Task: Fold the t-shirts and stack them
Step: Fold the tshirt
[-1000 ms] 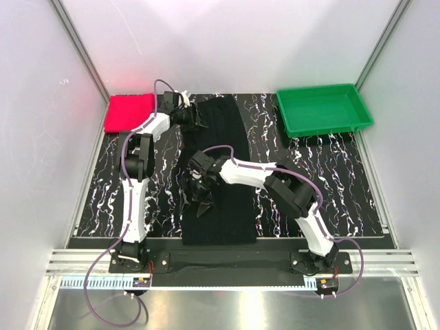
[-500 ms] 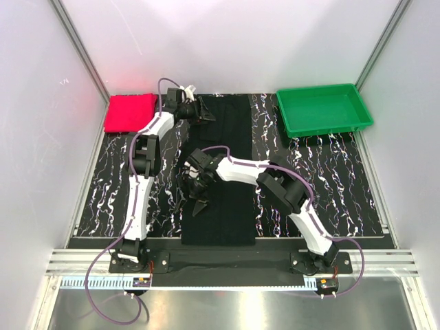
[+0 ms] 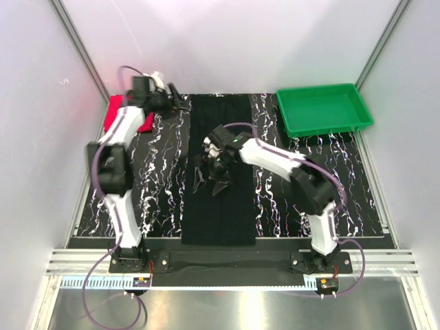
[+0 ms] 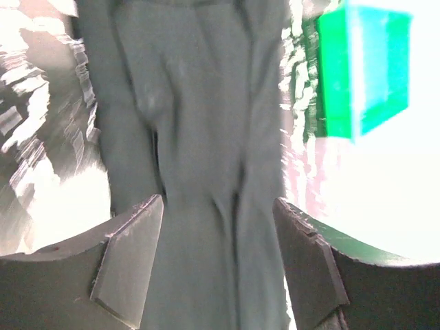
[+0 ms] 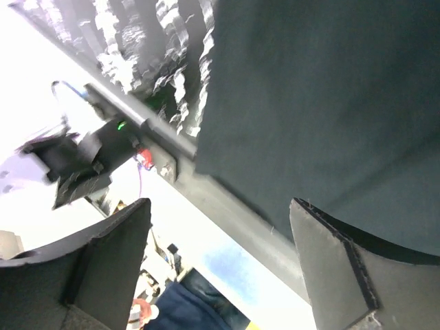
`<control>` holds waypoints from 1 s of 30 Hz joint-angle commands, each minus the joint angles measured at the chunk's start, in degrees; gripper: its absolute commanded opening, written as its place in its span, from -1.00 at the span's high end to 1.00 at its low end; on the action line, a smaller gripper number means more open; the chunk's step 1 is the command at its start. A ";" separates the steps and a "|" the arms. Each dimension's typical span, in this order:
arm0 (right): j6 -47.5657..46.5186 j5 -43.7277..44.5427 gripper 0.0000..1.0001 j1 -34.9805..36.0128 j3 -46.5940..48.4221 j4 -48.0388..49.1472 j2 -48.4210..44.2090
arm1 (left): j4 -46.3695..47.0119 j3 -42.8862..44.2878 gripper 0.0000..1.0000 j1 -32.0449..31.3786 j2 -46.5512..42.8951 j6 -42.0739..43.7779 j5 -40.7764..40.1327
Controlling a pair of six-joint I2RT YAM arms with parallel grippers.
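Left arm has swung out to the left since half a second ago, and the left pincer [image 3: 176, 103] has pulled off the far edge of the black t-shirt [image 3: 220, 213]. Right pincer [image 3: 210, 181] has shifted a little farther along the shirt.

Left pincer: jaws spread wide, nothing between them. In its wrist view the black t-shirt fills the gap ahead of the fingers [image 4: 130, 258], wrinkled along its length. The green tray [image 3: 323, 108] lies ahead and to the right of this pincer, well apart. The red t-shirt [image 3: 145, 122] lies just beside and behind it, partly hidden by the arm.

Right pincer: jaws also spread, empty. It hangs over the black t-shirt, which lies directly under it as a long narrow strip on the marbled table [image 3: 289, 199]. It is not touching the cloth. The strip's near end reaches the table's near edge.
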 commanded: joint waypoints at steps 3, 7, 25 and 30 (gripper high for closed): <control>-1.93 5.62 -0.84 -2.25 -9.10 -2.93 -18.97 | -3.63 -19.29 -0.32 -0.18 -28.76 2.42 -4.75; -1.41 6.69 -0.83 -5.67 -20.61 -2.76 -28.30 | -8.03 -39.12 -0.29 -4.47 -43.35 2.70 -9.76; 16.26 -2.63 -0.18 -9.02 -65.53 21.06 -51.96 | -23.24 -75.75 -0.19 -14.25 -74.50 -19.36 -20.93; 20.30 -2.10 -0.03 -9.11 -69.49 23.07 -55.12 | -23.94 -78.39 -0.15 -14.86 -71.95 -20.42 -19.61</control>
